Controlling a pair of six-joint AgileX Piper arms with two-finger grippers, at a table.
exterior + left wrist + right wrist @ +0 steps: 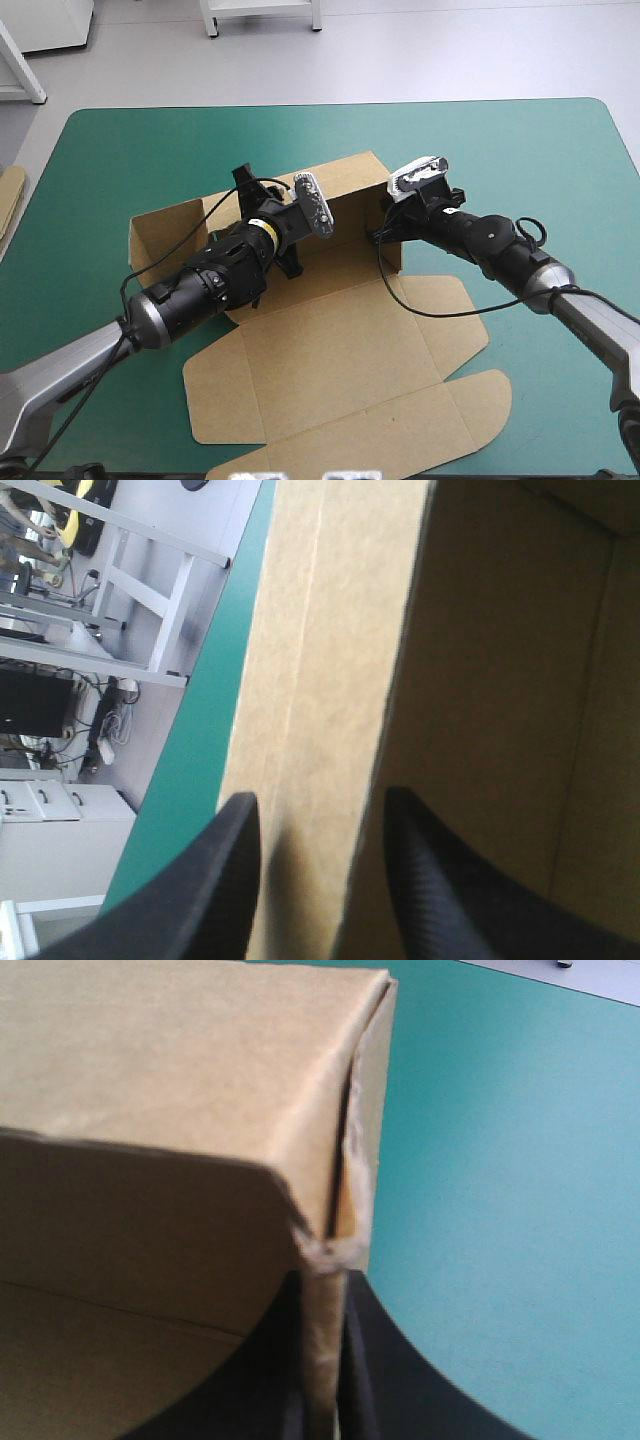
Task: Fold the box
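The brown box (340, 340) lies mid-table with its back and side walls raised and the lid panel flat toward the front. My left gripper (290, 225) is at the back wall. In the left wrist view the left gripper (320, 796) is open, its black fingers (225, 880) standing either side of the wall's top edge (320, 680). My right gripper (388, 232) is at the right side wall near the back corner. Seen from the right wrist, the right gripper (322, 1285) is shut on the box, pinching that wall's edge (325, 1340) just below the corner (350, 1160).
The teal-green table (120, 150) shows behind and beside the box. An edge of more brown board (10, 195) shows at the table's left edge. The box's left flap (165, 235) stands up beside the left arm.
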